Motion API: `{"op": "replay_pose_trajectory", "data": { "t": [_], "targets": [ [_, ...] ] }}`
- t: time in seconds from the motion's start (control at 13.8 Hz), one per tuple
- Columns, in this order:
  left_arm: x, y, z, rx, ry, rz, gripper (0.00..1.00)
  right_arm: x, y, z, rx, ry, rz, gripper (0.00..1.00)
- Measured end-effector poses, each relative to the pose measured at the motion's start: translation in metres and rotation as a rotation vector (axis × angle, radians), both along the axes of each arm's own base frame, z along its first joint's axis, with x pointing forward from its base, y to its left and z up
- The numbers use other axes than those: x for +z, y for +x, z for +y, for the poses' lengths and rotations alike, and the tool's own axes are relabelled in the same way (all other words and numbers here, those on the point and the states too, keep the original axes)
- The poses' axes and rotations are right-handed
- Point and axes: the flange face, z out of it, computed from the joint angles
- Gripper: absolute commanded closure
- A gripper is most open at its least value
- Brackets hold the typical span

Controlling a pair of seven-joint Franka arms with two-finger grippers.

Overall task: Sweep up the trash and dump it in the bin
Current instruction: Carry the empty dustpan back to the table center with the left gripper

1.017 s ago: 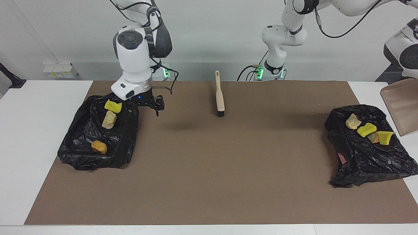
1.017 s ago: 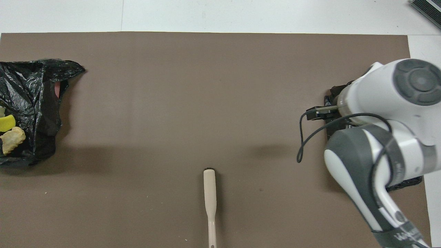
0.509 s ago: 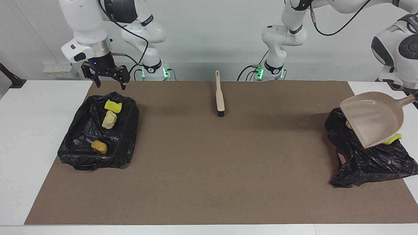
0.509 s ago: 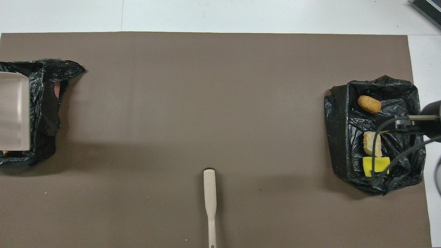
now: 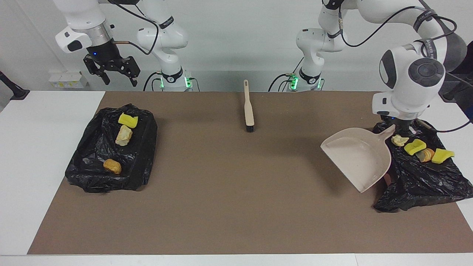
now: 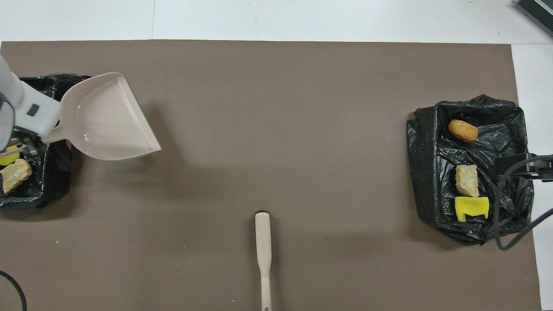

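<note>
The left tool (image 5: pixel 402 127) is clamped on the handle of the beige dustpan (image 5: pixel 356 159), over the edge of the black bag (image 5: pixel 425 181) at the left arm's end of the table (image 5: pixel 51 166). The pan hangs tilted, its wide mouth pointing away from the robots and toward the middle of the brown mat (image 5: pixel 236 192); no chunks show in it. On that bag lie four pieces of trash: a pale lump (image 5: pixel 399 140), a yellow sponge piece (image 5: pixel 414 147), a small orange-brown lump (image 5: pixel 426 155) and another yellow piece (image 5: pixel 442 155), all clustered on the part of the bag nearer the robots.

The right tool (image 5: pixel 112 75) hangs high with its fingers apart and nothing between them, over the other black bag (image 5: pixel 107 173). That bag sits at the right arm's end, on the mat near its end edge, and carries a yellow sponge piece (image 5: pixel 128 120), a pale rocky lump (image 5: pixel 123 135) and an orange-brown oblong lump (image 5: pixel 112 166) in a row running away from the robots.

The brush (image 5: pixel 248 107) lies near the mat's robot-side edge at mid-table, bristles pointing away from the robots. Between the two bags the mat is a wide bare stretch, and bare white table borders the mat's ends.
</note>
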Motion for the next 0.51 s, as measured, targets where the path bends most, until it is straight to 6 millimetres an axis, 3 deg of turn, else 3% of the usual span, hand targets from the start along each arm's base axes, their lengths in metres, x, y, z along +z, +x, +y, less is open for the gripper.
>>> {"op": "replay_pose_trajectory", "data": {
  "t": [0.22, 0.51],
  "targets": [
    [-0.021, -0.004, -0.061, 0.179, -0.057, -0.053, 1.00, 0.001, 0.000, 0.000, 0.048, -0.017, -0.002, 0.00],
    [-0.056, -0.016, -0.159, 0.393, -0.115, -0.137, 1.00, 0.006, -0.003, -0.003, 0.068, -0.037, -0.010, 0.00]
  ]
}}
